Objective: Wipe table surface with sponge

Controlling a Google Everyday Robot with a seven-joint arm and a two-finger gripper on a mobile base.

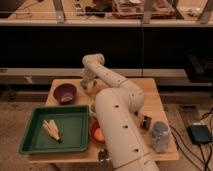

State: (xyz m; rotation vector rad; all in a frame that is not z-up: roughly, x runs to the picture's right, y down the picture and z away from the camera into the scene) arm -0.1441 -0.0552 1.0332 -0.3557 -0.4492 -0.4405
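The robot's white, perforated arm [117, 120] reaches across the light wooden counter [150, 100]. Its end effector [87, 84] is low over the far left part of the counter, just beside the round dark purple bowl [65, 92]. The end effector is spread, not pressed together or pinching something.

No sponge can be picked out anywhere. If one is in play, it is probably under the end effector, where the wrist hides it.

To wipe well, the arm should press flat and lightly. Its strokes should go across the bare wood to the right, steering away from the bowl so it is not pushed off the edge.

The bulky arm covers the middle of the counter and part of a round orange object [98, 134] beside the green rectangular plastic tray [55, 108]. The pale yellow item [52, 130] in the tray is too blurred to identify, and so is the grey-blue cup-like thing [160, 136] near the right front corner.
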